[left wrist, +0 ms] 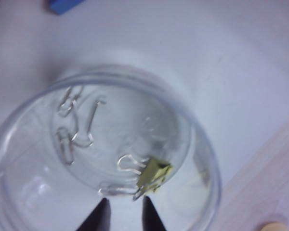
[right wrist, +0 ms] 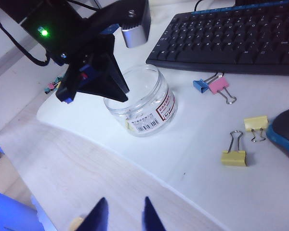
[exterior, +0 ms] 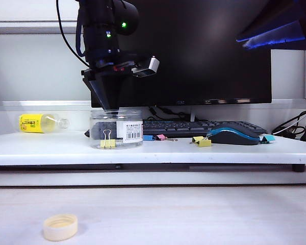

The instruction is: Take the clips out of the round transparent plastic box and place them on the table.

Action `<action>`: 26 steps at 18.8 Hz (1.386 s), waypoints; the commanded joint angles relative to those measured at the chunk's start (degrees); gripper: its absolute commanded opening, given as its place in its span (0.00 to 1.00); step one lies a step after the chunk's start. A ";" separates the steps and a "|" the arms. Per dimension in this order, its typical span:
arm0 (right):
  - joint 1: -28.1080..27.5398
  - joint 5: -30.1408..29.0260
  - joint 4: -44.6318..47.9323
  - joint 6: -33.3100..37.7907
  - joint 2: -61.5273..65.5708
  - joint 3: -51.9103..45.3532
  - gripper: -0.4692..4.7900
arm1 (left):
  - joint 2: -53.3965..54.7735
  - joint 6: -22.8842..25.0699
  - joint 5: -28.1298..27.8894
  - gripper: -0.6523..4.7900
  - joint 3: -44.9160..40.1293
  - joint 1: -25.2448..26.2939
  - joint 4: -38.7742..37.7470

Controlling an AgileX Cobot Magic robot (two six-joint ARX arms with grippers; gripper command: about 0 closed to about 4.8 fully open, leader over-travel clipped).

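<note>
The round transparent plastic box (exterior: 116, 128) stands on the white table (exterior: 51, 150), its barcode label facing front. The left wrist view looks down into the box (left wrist: 19, 159): one yellow clip (left wrist: 154, 173) and some silver wire handles (left wrist: 70, 139) lie on its bottom. My left gripper (left wrist: 126, 204) hangs open just over the box mouth, with nothing between its fingers. More clips lie on the table: blue (right wrist: 201, 85), pink (right wrist: 218, 85) and two yellow ones (right wrist: 233, 157). My right gripper (right wrist: 125, 202) is open and empty above the wood-look surface, well short of the box (right wrist: 142, 101).
A black keyboard (exterior: 194, 126) and a blue-black mouse (exterior: 233, 136) lie right of the box, in front of a monitor (exterior: 204, 51). A yellow-labelled bottle (exterior: 41, 122) lies at the left. A cream lid (exterior: 60, 227) rests on the lower wood-look surface.
</note>
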 commanded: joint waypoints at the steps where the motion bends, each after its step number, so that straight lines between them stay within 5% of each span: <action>1: 0.02 -0.33 0.57 -0.22 -0.15 0.20 0.28 | -0.28 0.35 1.42 0.30 0.17 2.12 -1.29; 7: 0.02 -0.09 0.59 -0.42 -0.15 0.20 0.28 | -0.28 0.72 9.44 0.27 0.17 5.20 -1.66; 26: 0.02 -0.09 0.33 -0.42 -0.15 0.20 0.28 | 1.18 3.48 14.23 0.27 -0.39 5.33 -2.93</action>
